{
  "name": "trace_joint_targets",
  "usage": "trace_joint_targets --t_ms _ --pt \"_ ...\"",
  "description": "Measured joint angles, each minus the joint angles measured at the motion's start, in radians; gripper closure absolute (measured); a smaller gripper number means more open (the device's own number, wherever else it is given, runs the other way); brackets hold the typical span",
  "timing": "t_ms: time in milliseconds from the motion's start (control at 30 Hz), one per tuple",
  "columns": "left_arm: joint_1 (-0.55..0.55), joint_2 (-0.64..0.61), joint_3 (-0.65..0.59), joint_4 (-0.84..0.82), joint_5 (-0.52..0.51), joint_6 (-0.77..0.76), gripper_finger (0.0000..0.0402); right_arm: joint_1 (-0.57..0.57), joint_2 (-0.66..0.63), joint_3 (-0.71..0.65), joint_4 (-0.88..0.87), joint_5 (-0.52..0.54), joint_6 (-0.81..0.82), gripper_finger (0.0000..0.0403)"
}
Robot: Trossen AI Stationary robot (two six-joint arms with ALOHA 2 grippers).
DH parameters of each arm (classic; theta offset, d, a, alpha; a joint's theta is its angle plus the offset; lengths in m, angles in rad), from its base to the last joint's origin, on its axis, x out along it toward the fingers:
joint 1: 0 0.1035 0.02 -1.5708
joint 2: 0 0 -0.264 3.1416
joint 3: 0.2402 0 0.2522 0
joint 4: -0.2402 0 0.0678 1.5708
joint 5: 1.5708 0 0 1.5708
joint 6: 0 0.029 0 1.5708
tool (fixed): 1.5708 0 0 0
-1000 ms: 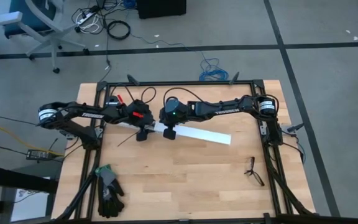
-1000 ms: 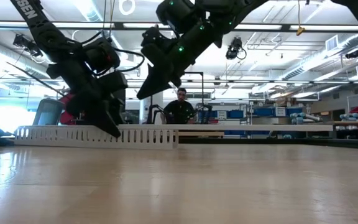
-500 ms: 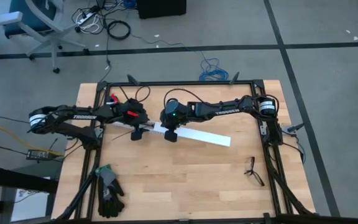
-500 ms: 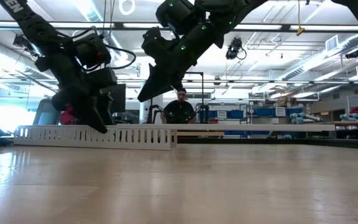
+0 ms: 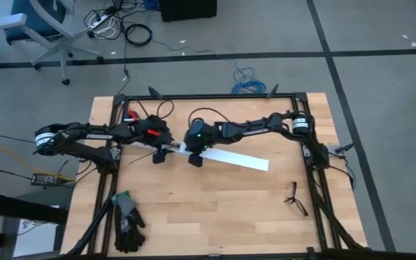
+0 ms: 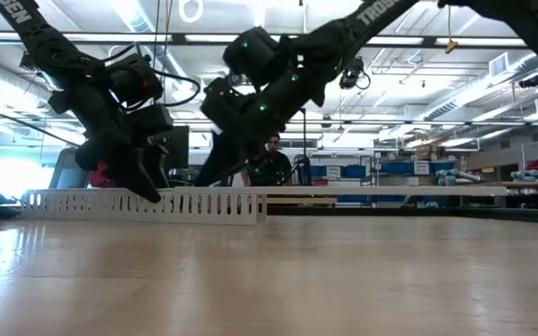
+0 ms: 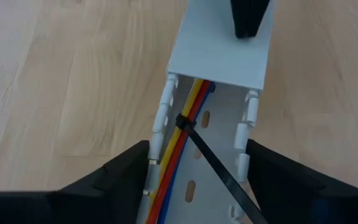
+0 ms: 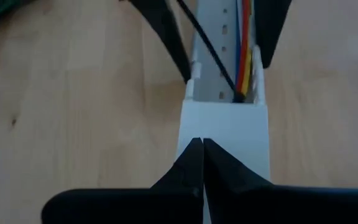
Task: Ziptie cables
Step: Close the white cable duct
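Note:
A long white slotted duct (image 5: 150,146) lies across the table's middle, and a plain white cover (image 5: 230,158) caps its right part. In the open part lie the cables (image 7: 178,168), yellow, red and blue. The black ziptie (image 7: 219,168) is looped around them, and its tail runs out over the duct's wall. My left gripper (image 7: 197,152) straddles the open part. My right gripper (image 8: 202,149), shut, is over the cover's end nearest the cables. My left gripper has one finger (image 7: 132,165) against each outer wall (image 7: 159,134) of the duct's open part. The fingers slant down from the table's left and lie across the duct, which rests flat on the table. My right gripper sets its shut fingertips (image 7: 250,25) on the cover's top (image 8: 229,134), near its open end. It slants down from the table's right.
A pair of black and green gloves (image 5: 125,217) lies at the near left, and small spectacles (image 5: 292,198) at the near right. A dark metal frame (image 5: 208,96) rims the table. A person (image 6: 271,161) sits beyond the far edge.
My right gripper has come down onto the cover's end, shifting a little toward the table's left and rolling slightly. My left gripper has slid a short way toward the table's left along the duct. The duct has stayed where it was.

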Motion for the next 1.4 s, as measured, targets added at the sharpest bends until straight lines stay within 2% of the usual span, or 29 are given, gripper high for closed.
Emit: trace_joint_targets --t_ms 267,467,600,700,833,1000,1100,1200,1300,1400 --pt "0.000 0.000 0.000 0.011 0.005 0.000 0.0201 -0.035 0.082 0.060 0.120 -0.066 0.001 0.0403" --pt "-0.001 0.001 0.000 0.015 0.002 -0.008 0.0200 -0.045 0.148 0.150 0.145 -0.082 -0.064 0.0403" --pt "-0.001 0.001 0.000 0.010 0.002 -0.010 0.0197 -0.037 0.117 0.150 0.170 -0.061 -0.111 0.0403" --pt "-0.001 0.001 0.001 0.006 0.002 -0.010 0.0197 -0.026 0.048 0.153 0.100 -0.018 -0.140 0.0403" --pt "-0.001 0.000 0.001 0.004 0.002 -0.011 0.0197 -0.012 -0.025 0.153 -0.113 0.042 -0.129 0.0403" --pt "-0.001 0.000 0.001 0.003 0.002 -0.014 0.0197 -0.009 -0.024 0.151 -0.314 0.048 -0.064 0.0403" --pt "-0.001 0.000 0.001 0.007 0.001 -0.015 0.0197 -0.010 0.041 0.151 -0.263 -0.019 -0.055 0.0403" --pt "-0.001 0.000 0.000 0.007 0.002 -0.018 0.0197 -0.023 0.112 0.159 -0.113 -0.061 -0.051 0.0403" --pt "-0.001 0.000 0.000 0.007 0.002 -0.025 0.0197 -0.035 0.143 0.171 -0.019 -0.054 -0.035 0.0403" --pt "-0.001 0.000 0.001 0.007 -0.002 -0.058 0.0197 -0.033 0.123 0.165 -0.004 -0.039 -0.077 0.0403"
